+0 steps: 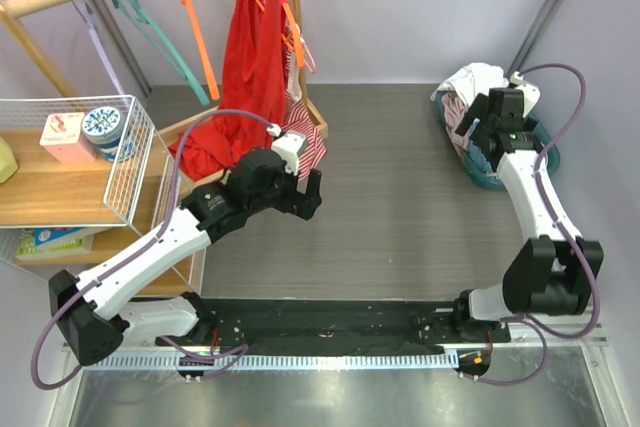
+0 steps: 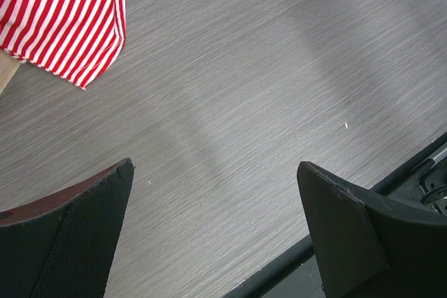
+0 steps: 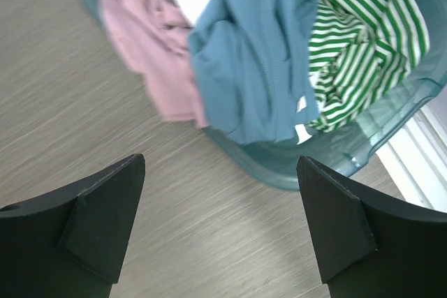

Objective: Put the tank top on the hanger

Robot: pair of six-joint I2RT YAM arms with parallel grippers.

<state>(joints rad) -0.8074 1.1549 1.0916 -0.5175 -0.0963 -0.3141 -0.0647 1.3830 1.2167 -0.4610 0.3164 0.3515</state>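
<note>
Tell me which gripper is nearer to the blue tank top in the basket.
Right. The right gripper hovers open just before the basket, where the tank top hangs over the rim. The left gripper is far across the table, beside the striped garment.

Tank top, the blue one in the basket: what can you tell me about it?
The tank top is dusty teal-blue soft fabric. It lies crumpled in a see-through green basket, its folds drooping over the rim. A pink garment touches one side, a green-and-white striped one the other. Its straps and neck are hidden in the folds.
</note>
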